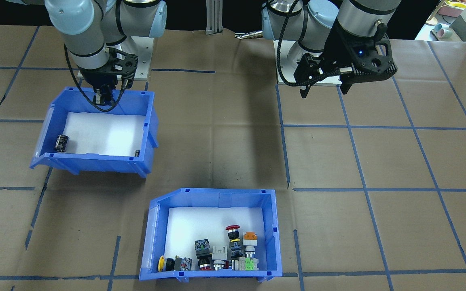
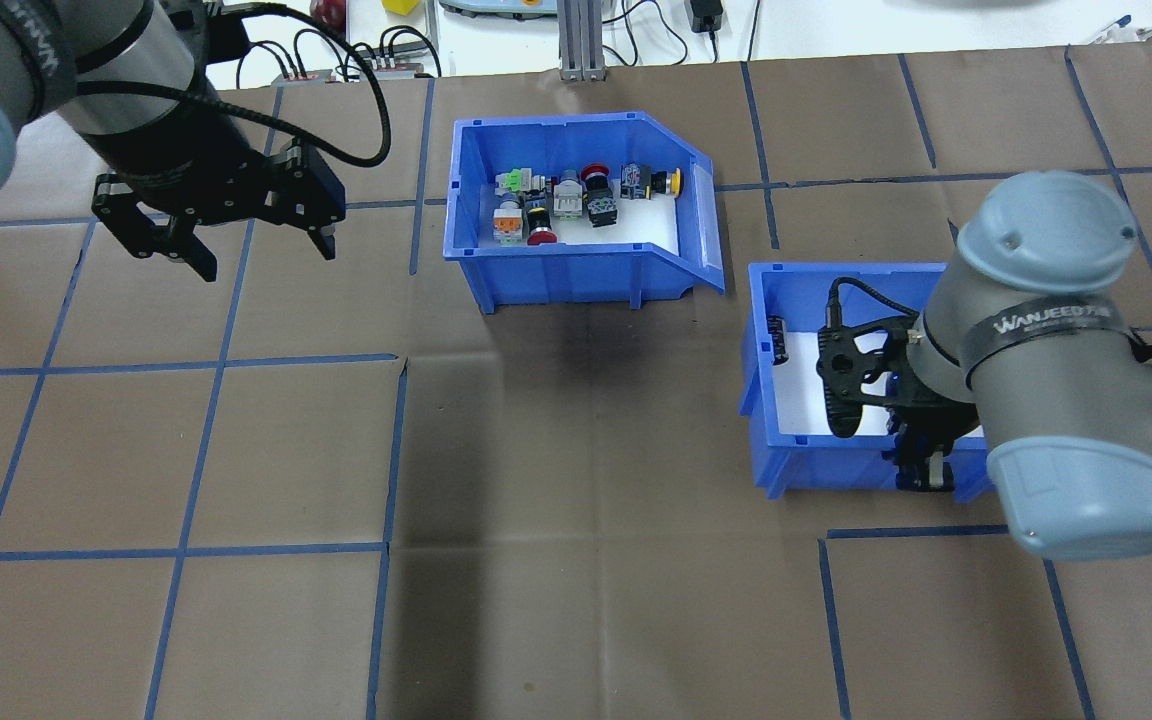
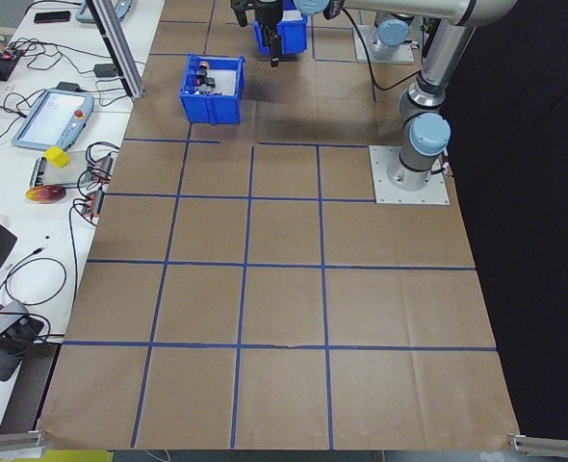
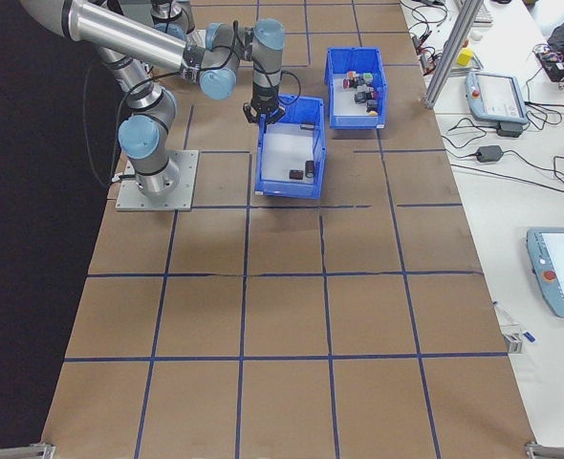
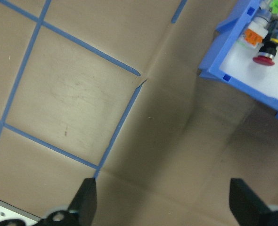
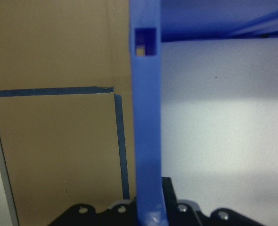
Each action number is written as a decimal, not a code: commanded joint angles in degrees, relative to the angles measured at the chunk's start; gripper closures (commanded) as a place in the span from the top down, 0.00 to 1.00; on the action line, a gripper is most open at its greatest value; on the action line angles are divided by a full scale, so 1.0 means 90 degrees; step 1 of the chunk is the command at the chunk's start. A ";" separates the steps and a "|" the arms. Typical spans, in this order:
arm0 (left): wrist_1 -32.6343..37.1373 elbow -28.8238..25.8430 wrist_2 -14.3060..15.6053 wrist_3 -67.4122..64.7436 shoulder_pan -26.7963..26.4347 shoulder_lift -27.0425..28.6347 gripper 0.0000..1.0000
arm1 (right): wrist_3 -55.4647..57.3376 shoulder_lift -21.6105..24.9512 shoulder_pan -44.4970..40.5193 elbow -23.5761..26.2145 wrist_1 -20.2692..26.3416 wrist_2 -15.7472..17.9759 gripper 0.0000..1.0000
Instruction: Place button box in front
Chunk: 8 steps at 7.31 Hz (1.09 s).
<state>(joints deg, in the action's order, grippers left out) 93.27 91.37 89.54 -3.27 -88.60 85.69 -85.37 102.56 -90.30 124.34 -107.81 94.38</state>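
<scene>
The right gripper (image 1: 104,97) pinches the rear wall of the blue plastic capacitor bin (image 1: 95,133). The left gripper (image 2: 236,235) hangs spread. The blue plastic button box (image 1: 212,234) already lies ahead; the likely next move is carrying the bin toward it.

The button box (image 1: 212,234) was bright blue with a white foam floor, and its switches showed red, yellow, orange, green and black. The other bin (image 1: 95,133), pinched at its back wall by the black right gripper (image 1: 104,97), was the same blue with a white floor and held a dark capacitor (image 1: 61,143). The table (image 1: 378,226) under the black left gripper (image 2: 236,245) was brown paper crossed by a grid of blue tape. Both arms were grey with pale blue caps.
</scene>
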 commanded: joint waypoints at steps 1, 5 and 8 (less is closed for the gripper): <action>-0.0032 0.0656 -0.0095 0.2324 0.0623 -0.0613 0.99 | 0.1384 -0.0018 -0.1483 0.0081 -0.0392 0.0021 0.11; -0.0022 0.0893 -0.0075 0.1995 0.0694 -0.0841 0.99 | 0.3095 -0.1147 -0.3458 0.0061 -0.2108 0.0128 0.11; 0.0017 0.0542 -0.0037 0.2033 0.0549 -0.0469 0.99 | 0.3128 -0.1347 -0.3678 0.0061 -0.2104 0.0354 0.11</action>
<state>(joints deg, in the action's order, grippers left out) 93.32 96.94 89.20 15.08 -82.77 80.60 -57.41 90.87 -122.85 124.88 -126.68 97.57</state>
